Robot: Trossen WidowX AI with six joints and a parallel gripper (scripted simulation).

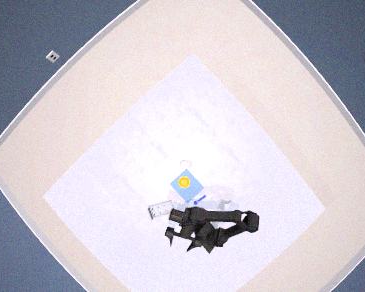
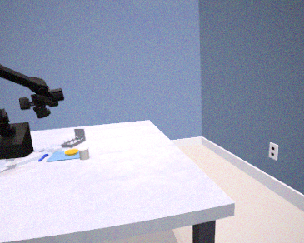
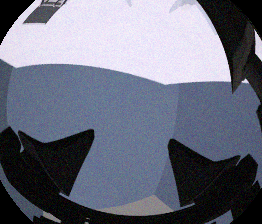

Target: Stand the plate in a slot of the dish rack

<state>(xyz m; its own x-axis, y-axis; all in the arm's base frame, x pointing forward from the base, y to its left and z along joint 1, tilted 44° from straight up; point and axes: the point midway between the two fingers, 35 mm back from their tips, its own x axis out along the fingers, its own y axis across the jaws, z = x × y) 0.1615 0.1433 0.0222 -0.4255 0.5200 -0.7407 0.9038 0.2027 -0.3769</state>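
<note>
The yellow plate (image 1: 184, 182) (image 2: 72, 152) lies flat on a blue mat (image 1: 195, 188) (image 2: 56, 157). The grey dish rack (image 1: 151, 213) (image 2: 79, 134) (image 3: 41, 17) stands on the table beside the mat, with an upright end wall. Its slots look empty, though they are small in the top and exterior views. Only part of the rack shows, at the top left of the wrist view. My gripper (image 1: 180, 247) (image 2: 33, 108) (image 3: 131, 139) is open and empty, raised high above the table and away from the plate. The plate is not in the wrist view.
A pale grey cup (image 1: 186, 163) (image 2: 84, 154) stands at the mat's far side from the arm. A blue spoon-like utensil (image 1: 200, 199) (image 2: 43, 157) lies beside the mat. The arm's black base (image 2: 16, 142) stands on the white table (image 1: 138, 150) (image 2: 136, 183).
</note>
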